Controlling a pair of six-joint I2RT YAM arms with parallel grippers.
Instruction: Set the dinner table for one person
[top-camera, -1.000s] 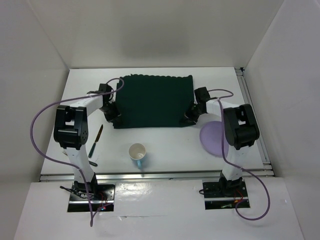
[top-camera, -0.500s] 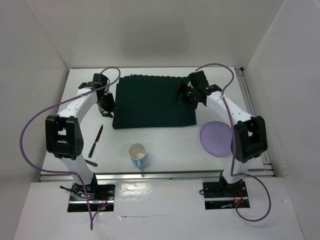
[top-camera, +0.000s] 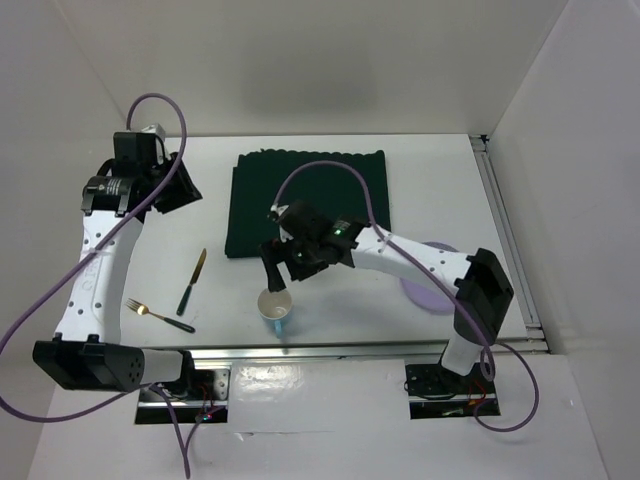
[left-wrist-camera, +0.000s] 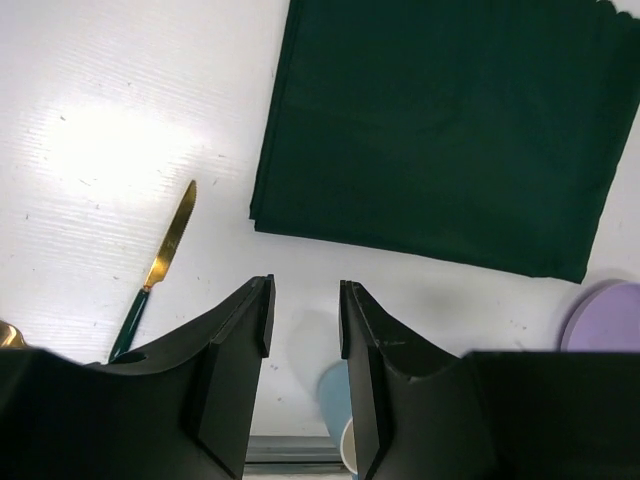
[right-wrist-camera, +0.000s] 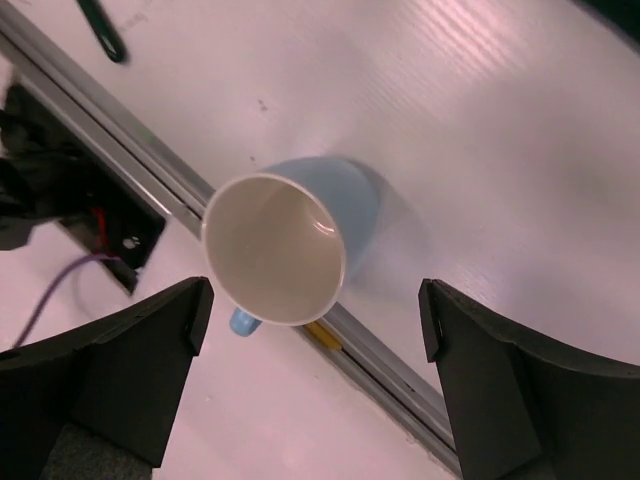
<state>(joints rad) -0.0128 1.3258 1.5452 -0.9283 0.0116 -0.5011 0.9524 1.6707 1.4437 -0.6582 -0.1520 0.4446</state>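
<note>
From above, the dinner table (top-camera: 440, 180) is the broad white tabletop that carries everything. A dark green cloth (top-camera: 305, 205) lies flat toward its far side, probably as the placemat the setting will be built on. The pieces sit off the cloth along the near half: a gold-bladed knife (top-camera: 192, 282) and a fork (top-camera: 160, 315) to the left, a blue cup (top-camera: 276, 306) near the front rail, and a lilac plate (top-camera: 430, 282) to the right, partly under the right arm. The left gripper (top-camera: 172, 188) is raised over the far left corner, well away from any item. The right gripper (top-camera: 277, 272) reaches across and hangs just above the cup, which suggests the cup is the first piece to be fetched. In the left wrist view, the left gripper (left-wrist-camera: 303, 320) has its jaws partly apart with nothing between them. It looks down from a height on the cloth (left-wrist-camera: 440, 130), the knife (left-wrist-camera: 165, 265), the edge of the plate (left-wrist-camera: 605, 315) and a sliver of the cup (left-wrist-camera: 335, 400), a good vantage but not a working pose. In the right wrist view, the right gripper (right-wrist-camera: 315, 300) is spread wide with a finger on either side of the upright cup (right-wrist-camera: 285, 245), clear of its wall. The cup stands on the table (right-wrist-camera: 480, 130) right beside the metal rail (right-wrist-camera: 150, 170), so the jaws look lined up to descend and close around it.
</note>
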